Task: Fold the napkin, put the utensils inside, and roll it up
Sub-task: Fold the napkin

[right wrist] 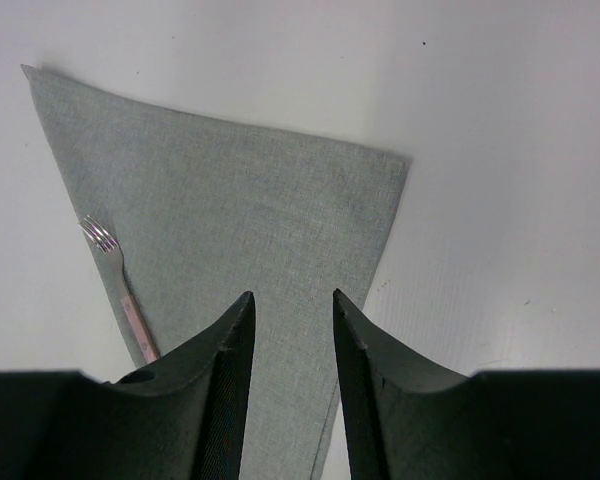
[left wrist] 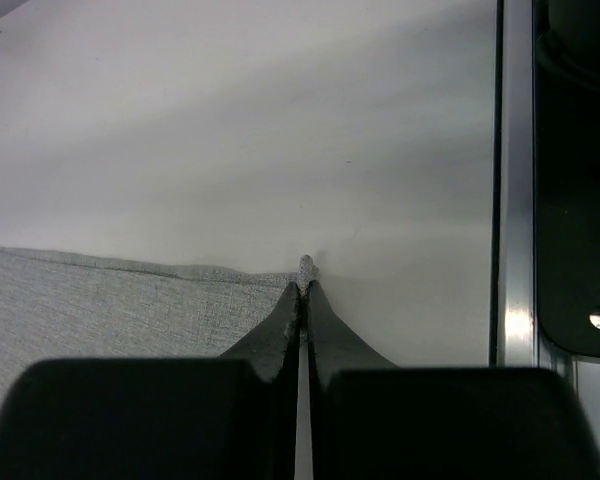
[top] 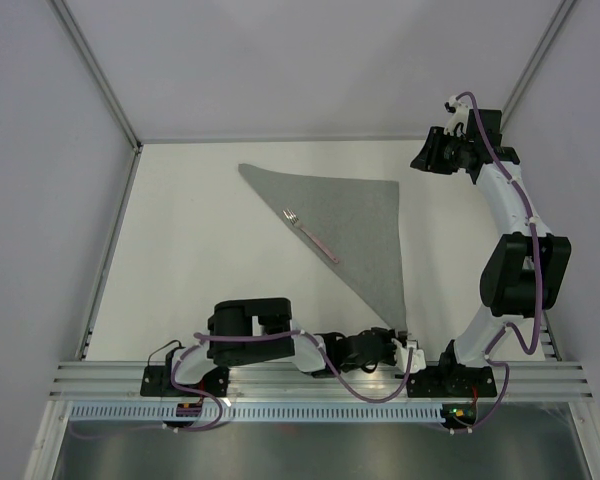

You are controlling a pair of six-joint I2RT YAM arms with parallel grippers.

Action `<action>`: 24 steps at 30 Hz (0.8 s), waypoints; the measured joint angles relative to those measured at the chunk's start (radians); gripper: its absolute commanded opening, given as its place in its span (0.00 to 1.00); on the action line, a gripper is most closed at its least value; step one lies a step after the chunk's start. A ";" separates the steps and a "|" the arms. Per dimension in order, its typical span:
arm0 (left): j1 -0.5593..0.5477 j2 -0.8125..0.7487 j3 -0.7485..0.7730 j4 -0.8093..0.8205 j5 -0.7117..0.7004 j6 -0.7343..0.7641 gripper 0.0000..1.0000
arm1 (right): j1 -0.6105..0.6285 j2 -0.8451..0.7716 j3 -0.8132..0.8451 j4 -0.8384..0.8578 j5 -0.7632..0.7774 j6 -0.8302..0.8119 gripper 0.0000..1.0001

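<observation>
The grey napkin (top: 352,228) lies folded into a triangle on the white table; it also shows in the right wrist view (right wrist: 230,220) and the left wrist view (left wrist: 100,300). A fork (top: 310,235) with a pinkish handle lies along its long folded edge, seen too in the right wrist view (right wrist: 115,270). My left gripper (top: 400,335) is shut on the napkin's near corner, a bit of cloth poking out at the tips in the left wrist view (left wrist: 306,285). My right gripper (top: 425,158) is open and empty, held high above the far right of the table, over the napkin in its own view (right wrist: 290,300).
An aluminium rail (left wrist: 515,200) runs beside the left gripper at the table's near edge. White walls enclose the table on the left, far and right sides. The right arm's base (top: 470,380) stands just right of the napkin's near corner.
</observation>
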 measured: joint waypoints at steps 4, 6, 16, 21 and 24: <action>0.012 -0.001 0.000 -0.001 0.004 -0.016 0.02 | 0.000 0.000 0.000 0.000 0.000 0.000 0.43; 0.020 -0.005 0.000 -0.002 0.010 -0.034 0.02 | 0.000 0.000 0.000 0.000 -0.002 0.000 0.42; 0.174 -0.223 -0.031 -0.026 0.093 -0.334 0.02 | 0.000 0.000 0.000 0.000 -0.004 0.000 0.42; 0.314 -0.308 -0.086 -0.001 0.116 -0.520 0.02 | 0.000 0.000 0.000 0.000 -0.006 0.000 0.42; 0.395 -0.327 -0.121 0.000 0.099 -0.612 0.02 | 0.000 0.000 0.000 0.000 -0.007 0.000 0.42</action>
